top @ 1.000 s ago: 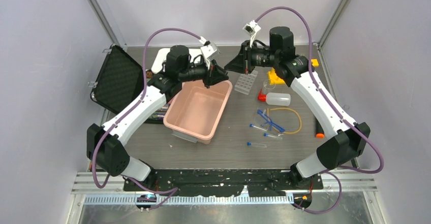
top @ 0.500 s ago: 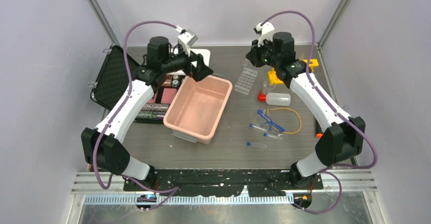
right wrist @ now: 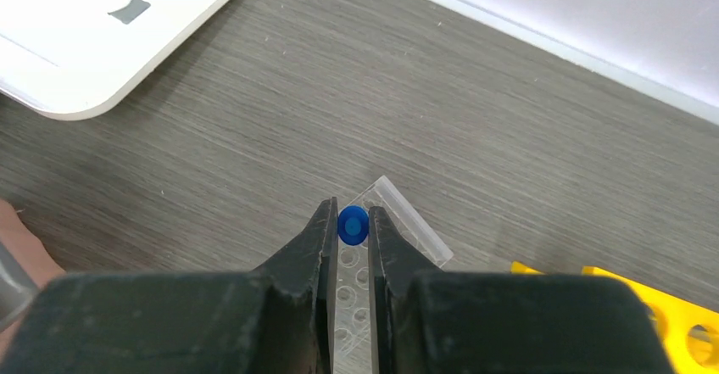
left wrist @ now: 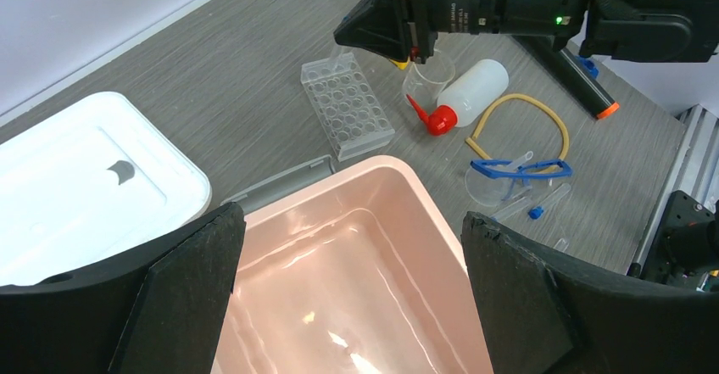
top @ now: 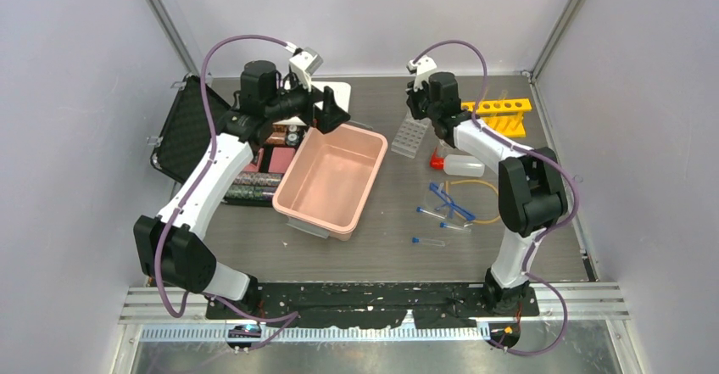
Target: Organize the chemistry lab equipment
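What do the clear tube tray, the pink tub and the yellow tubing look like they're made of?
Clear tube tray: likely hard transparent plastic; the table shows through its wells.
Pink tub: glossy moulded plastic, judging by bright reflections on its inner walls.
Yellow tubing: probably soft rubber or latex, matte, lying in a loose curve.

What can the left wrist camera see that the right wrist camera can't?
Only the left wrist view shows the red-capped squeeze bottle, the yellow tubing and the blue safety glasses. Only the right wrist view shows the right tool shut on a test tube's blue cap, just above the tray. Both views show the pink tub, the white lid and the clear tube tray.
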